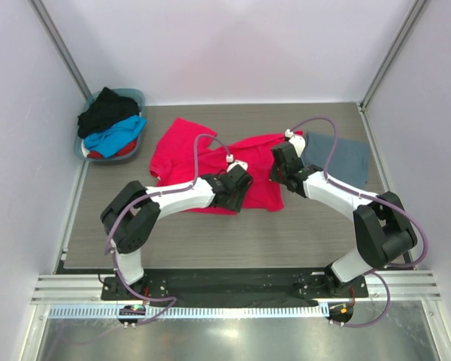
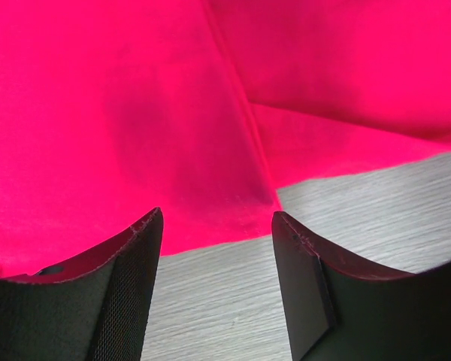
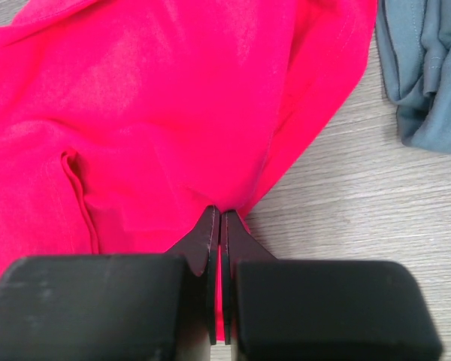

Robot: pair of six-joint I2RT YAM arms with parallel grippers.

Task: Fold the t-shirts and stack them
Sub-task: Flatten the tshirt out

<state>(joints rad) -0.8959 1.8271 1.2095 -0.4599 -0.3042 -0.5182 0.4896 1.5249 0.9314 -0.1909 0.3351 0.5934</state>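
1. the left gripper [image 2: 216, 216] is spread wide with nothing between its two black fingers [image 2: 128, 278]. it hovers over the grey wood-grain table [image 1: 210, 241].
2. the bright red-pink cloth t-shirt [image 1: 177, 154] lies mostly flat just ahead of those fingers. its near hem runs across at their tips, and a straight fold line leads away from the gap between them.
3. the right gripper [image 3: 216, 214] is pressed together on the same red-pink t-shirt. a thin edge of the cloth is pinched between the two tips, and the rest of the shirt fans out ahead and to the tool's left.
4. ahead and to the right of the right gripper lies the slate grey-blue t-shirt [image 3: 425, 68], folded on the table. it sits just beside the red-pink one – whether they touch cannot be told.
5. well off to the far left of the left gripper, in the table's back corner, stands a grey-blue plastic basket [image 1: 137, 95]. it holds three bunched shirts – a black one [image 1: 105, 111] on top, a bright blue one [image 1: 116, 135] below it, and a red one [image 1: 114, 155] showing at the near rim.
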